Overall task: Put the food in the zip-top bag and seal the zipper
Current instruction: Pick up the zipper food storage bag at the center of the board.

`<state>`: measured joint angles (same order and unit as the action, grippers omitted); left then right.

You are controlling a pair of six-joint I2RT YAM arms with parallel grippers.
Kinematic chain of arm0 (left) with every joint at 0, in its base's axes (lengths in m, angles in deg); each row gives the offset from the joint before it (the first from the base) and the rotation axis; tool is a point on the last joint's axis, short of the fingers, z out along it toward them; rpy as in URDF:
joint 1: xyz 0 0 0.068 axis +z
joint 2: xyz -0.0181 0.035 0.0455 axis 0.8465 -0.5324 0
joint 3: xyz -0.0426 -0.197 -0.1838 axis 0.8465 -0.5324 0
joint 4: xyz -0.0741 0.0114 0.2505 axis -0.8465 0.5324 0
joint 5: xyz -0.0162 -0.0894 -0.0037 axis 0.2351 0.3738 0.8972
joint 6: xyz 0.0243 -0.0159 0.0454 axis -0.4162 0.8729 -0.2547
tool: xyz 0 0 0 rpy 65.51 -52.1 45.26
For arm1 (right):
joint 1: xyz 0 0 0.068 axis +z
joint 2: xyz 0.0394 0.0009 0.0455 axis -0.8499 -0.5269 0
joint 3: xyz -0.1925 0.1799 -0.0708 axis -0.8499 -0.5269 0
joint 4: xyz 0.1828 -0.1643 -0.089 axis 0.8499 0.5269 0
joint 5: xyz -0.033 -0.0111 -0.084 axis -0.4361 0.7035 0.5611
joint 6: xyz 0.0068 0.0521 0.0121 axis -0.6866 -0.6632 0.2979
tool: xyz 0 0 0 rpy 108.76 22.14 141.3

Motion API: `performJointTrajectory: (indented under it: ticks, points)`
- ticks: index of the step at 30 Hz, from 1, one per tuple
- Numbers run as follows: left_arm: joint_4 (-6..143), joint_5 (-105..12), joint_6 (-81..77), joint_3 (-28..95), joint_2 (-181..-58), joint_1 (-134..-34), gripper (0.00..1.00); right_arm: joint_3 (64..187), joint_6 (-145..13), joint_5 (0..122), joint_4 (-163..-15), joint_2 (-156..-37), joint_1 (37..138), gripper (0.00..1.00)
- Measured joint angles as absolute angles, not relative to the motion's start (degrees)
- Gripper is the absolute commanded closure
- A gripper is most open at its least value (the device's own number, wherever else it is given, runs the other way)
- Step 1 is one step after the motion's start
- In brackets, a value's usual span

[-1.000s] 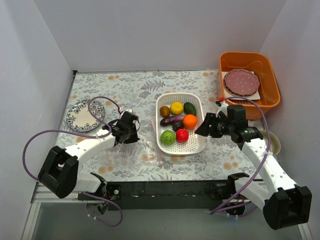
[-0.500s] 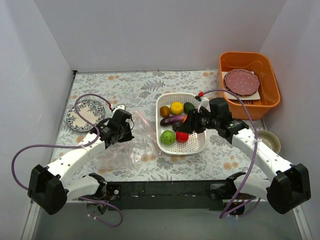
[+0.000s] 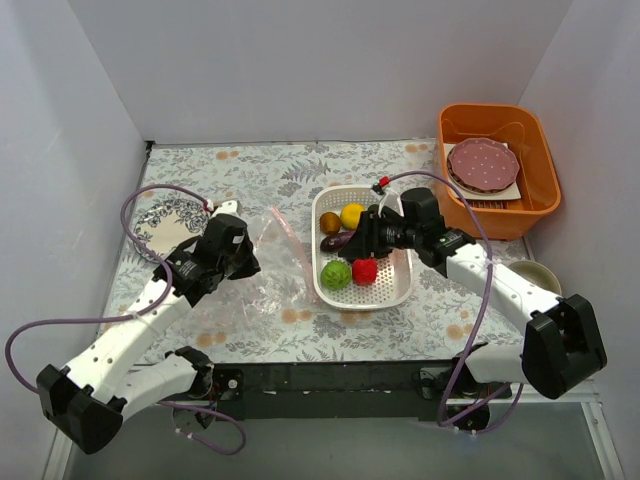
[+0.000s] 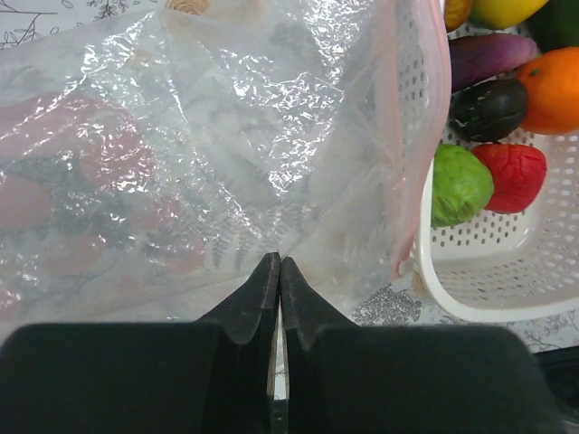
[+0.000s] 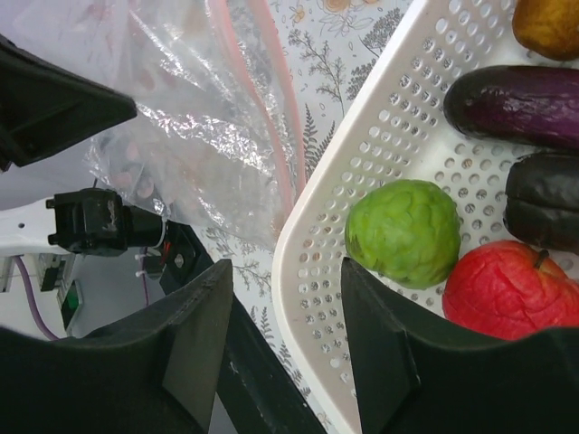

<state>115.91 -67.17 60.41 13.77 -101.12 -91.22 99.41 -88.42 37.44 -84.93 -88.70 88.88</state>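
The surface [image 3: 250,170] wore a pale cloth printed with grey ferns and small orange flowers, and a black rail [image 3: 330,378] ran along its near edge. A plain white far wall [image 3: 330,70], left wall [image 3: 50,150] and right wall [image 3: 600,130] closed it in under soft, even light.

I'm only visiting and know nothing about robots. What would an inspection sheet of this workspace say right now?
Surface: floral tablecloth, lying flat.
Job's things: toy food, all eight pieces in the white basket; zip-top bag beside the basket, no food inside; pink zipper facing the basket.
Clutter: patterned plate far left; orange bin holding a dotted plate; bowl partly hidden by the right arm.
Grippers: left gripper shut on the bag; right gripper open over the basket.
Cables: purple cables loop from both arms.
Surroundings: white walls on three sides.
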Motion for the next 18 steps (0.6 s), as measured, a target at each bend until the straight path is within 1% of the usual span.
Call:
performJointTrajectory:
  ticks: [2,4,5,6,7,8,12,18]
  points:
    - [115.82,-66.55,59.65,13.79,-99.18,-91.22,1.00,100.37,-88.84,36.83,-86.00,-90.27,88.88,0.45]
    - [115.87,-66.31,59.23,13.83,-97.47,-91.22,1.00,101.70,-88.99,36.35,-86.57,-91.86,88.97,0.50]
    - [116.11,-66.34,59.03,14.03,-96.82,-91.22,1.00,102.40,-88.95,36.11,-86.81,-92.63,88.99,0.51]
    - [116.41,-66.42,58.86,14.38,-96.51,-91.22,1.00,103.14,-88.97,35.87,-87.01,-93.29,88.97,0.47]
    - [116.83,-66.62,58.49,14.92,-96.49,-91.22,1.00,103.69,-89.03,35.67,-87.18,-93.66,88.97,0.40]
    - [116.87,-66.66,58.38,15.03,-96.53,-91.22,1.00,104.04,-89.06,35.65,-87.31,-93.83,88.99,0.37]
    - [117.18,-65.94,55.73,15.80,-97.12,-91.22,1.00,104.96,-88.86,35.57,-87.57,-93.92,88.99,0.39]
    - [116.54,-63.12,51.54,16.83,-95.85,-91.22,1.00,107.78,-87.22,36.16,-85.41,-94.51,88.97,0.39]
